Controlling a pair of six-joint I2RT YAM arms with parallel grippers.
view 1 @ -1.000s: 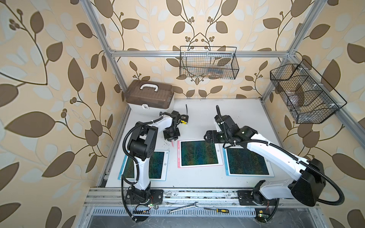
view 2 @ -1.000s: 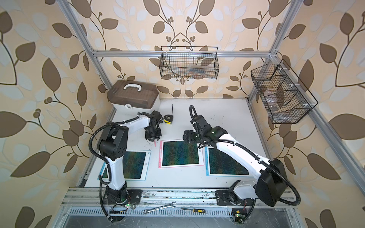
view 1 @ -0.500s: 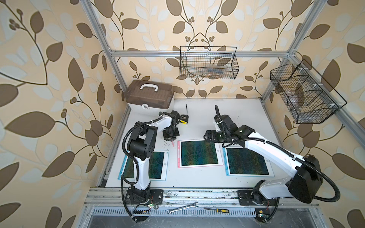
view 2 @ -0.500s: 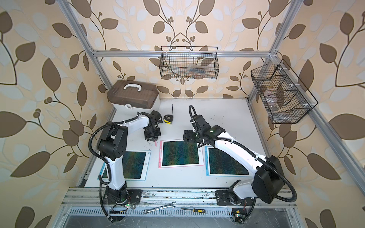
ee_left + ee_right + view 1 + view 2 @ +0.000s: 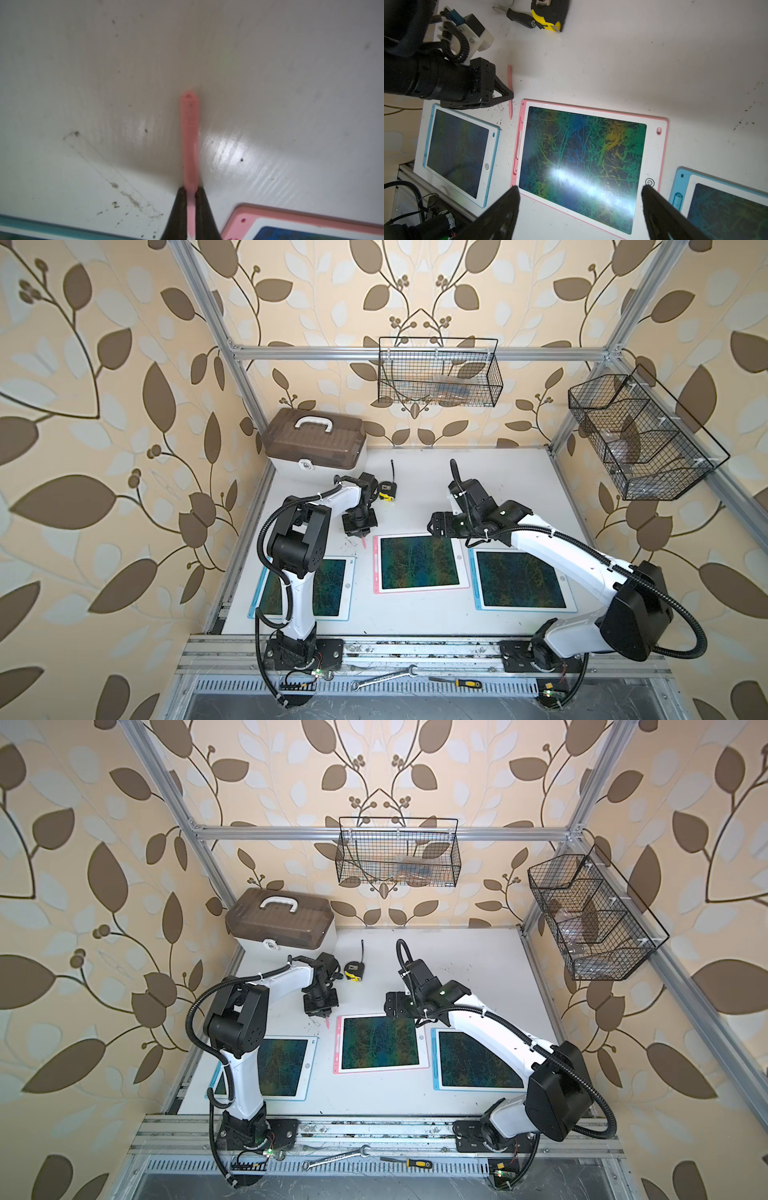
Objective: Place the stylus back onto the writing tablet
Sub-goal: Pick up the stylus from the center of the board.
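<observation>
Stylus (image 5: pixel 189 135) in left gripper (image 5: pixel 190 190) (tight grip)

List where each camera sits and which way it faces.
Top views: high overhead, looking down on the table; left arm, right arm whole.
Left wrist: low over the table, along the stylus; left jaws shut on it.
Right wrist: by the pink tablet, facing the left arm; open right jaws frame it.
Shared: both wrist views show stylus, pink tablet.

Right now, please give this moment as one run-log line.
left tool: shut on pink stylus | pink stylus: beside pink tablet, not on it | right tool: open, holds nothing
</observation>
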